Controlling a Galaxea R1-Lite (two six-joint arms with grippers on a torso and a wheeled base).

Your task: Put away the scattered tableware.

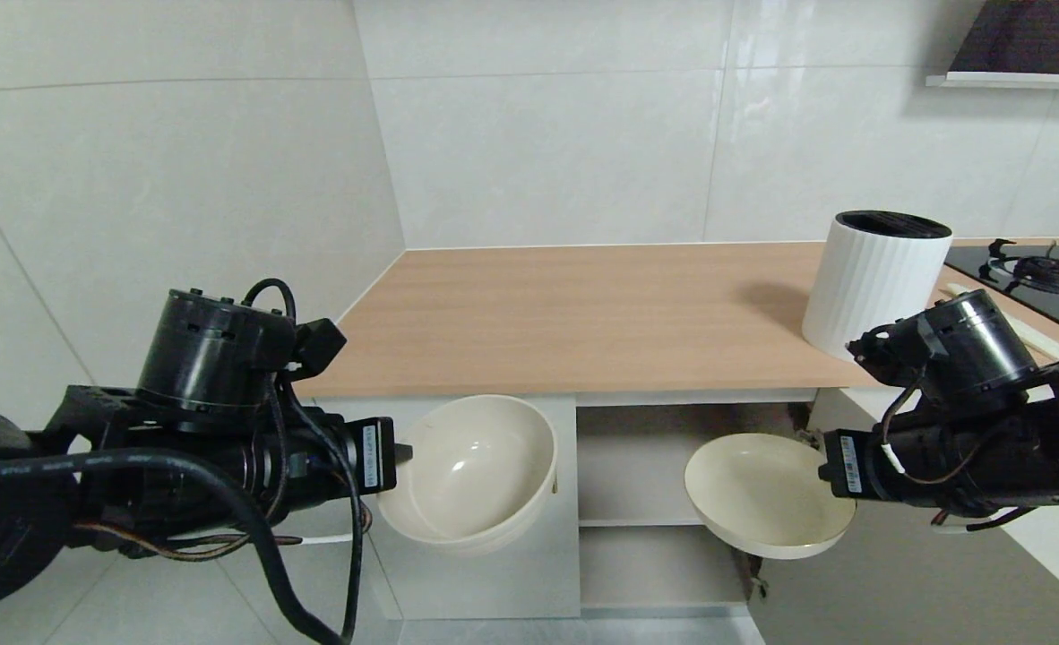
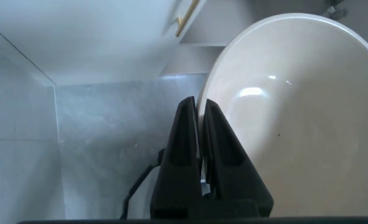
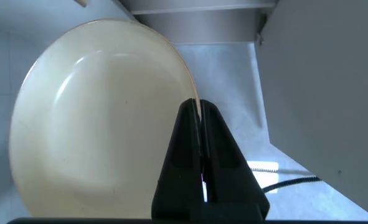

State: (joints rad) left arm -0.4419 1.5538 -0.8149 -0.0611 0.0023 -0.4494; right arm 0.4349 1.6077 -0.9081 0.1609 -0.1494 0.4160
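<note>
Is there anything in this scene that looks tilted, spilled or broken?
Nothing is spilled or broken. The bowl, pinched at its rim by the left gripper, hangs tipped on its side; the plate in the right gripper is steeply tilted too. Both are empty.

The wood-coloured counter (image 1: 565, 313) runs along the tiled wall into the corner. On its right part a white ribbed round container (image 1: 874, 282) with a dark inside stands upright. Just beside the container lies a pale long utensil (image 1: 1049, 341), partly hidden, and past it a black gas hob (image 1: 1045, 273) is set into the counter.
</note>
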